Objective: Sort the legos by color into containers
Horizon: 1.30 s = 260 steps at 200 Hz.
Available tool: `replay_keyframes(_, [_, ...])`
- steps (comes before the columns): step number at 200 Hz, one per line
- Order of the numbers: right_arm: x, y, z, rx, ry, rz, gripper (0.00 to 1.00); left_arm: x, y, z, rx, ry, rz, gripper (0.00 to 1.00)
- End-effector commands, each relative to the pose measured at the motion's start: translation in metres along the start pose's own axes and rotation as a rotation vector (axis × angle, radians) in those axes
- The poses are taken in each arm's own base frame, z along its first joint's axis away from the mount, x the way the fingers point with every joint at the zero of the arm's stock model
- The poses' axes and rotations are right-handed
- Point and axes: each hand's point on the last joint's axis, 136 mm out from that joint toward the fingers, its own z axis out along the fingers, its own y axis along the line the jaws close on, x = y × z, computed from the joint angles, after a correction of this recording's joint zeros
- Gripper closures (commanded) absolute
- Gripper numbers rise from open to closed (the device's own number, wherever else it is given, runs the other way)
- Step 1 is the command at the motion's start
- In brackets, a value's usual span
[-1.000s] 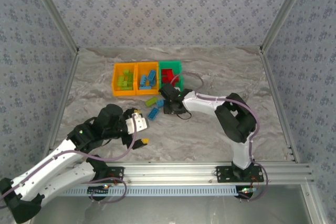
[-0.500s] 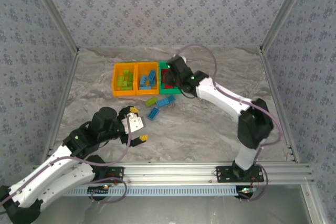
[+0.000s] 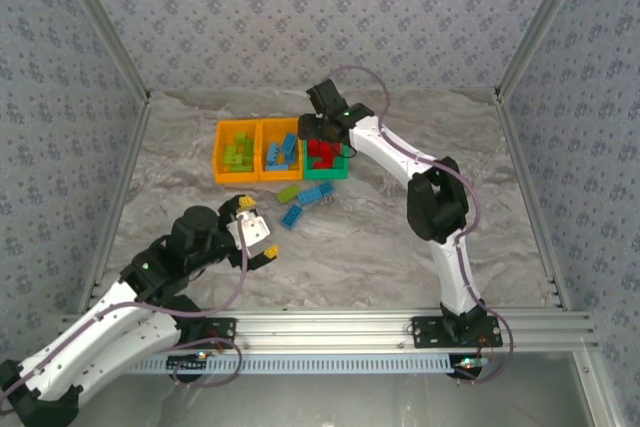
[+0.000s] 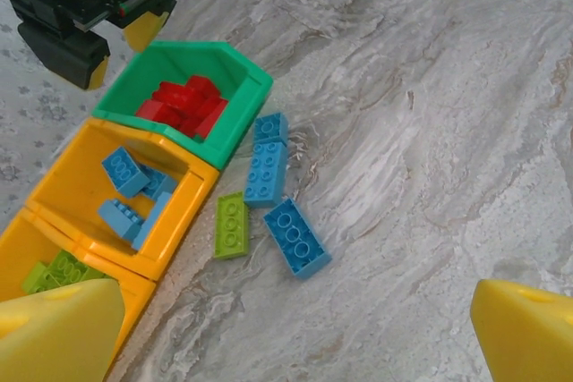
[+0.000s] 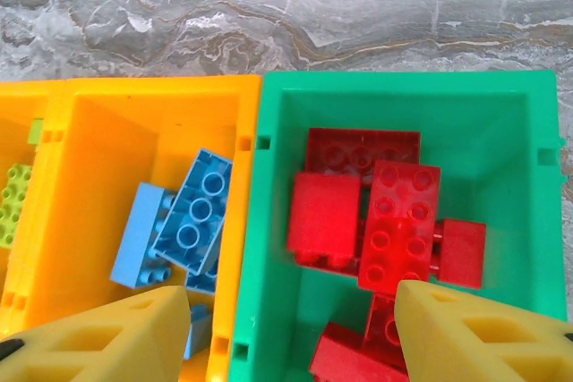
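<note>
Sorting is looking nearly done: overhead, 4 legos [image 3: 305, 195] are lying loose beside the 3 containers [image 3: 240, 178]. Left wrist: my left gripper [image 4: 291, 324] is gaping empty toward them, 1 lime, 3 blue. Right wrist: my right gripper [image 5: 291, 333] is hanging wide, empty, over the green bin [image 5: 510, 149].

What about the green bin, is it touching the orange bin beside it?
Touching. Right wrist view shows the green bin and orange bin wall to wall, no gap.

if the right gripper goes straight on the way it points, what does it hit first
Probably the red legos piled in the green bin: the right gripper points down into it, open. Depth is unclear.
</note>
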Motion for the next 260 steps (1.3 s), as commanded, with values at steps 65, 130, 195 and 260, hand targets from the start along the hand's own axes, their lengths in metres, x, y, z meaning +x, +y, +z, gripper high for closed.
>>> replay_keyframes(65, [0.066, 0.011, -0.236, -0.175, -0.147, -0.133, 0.15, -0.007, 0.021, 0.017, -0.032, 0.068, -0.295, 0.01])
replay_keyframes(130, [0.216, -0.032, -0.278, -0.248, 0.141, -0.129, 0.0, 0.014, 0.025, 0.075, -0.078, 0.415, -0.768, 0.08])
replay_keyframes(195, [0.222, -0.049, -0.281, -0.191, 0.102, -0.09, 0.0, 0.078, 0.007, 0.162, -0.074, 0.647, -0.728, 0.22])
replay_keyframes(260, [0.227, -0.05, -0.275, -0.167, 0.128, -0.079, 0.0, 0.115, -0.01, 0.188, -0.06, 0.713, -0.73, 0.5])
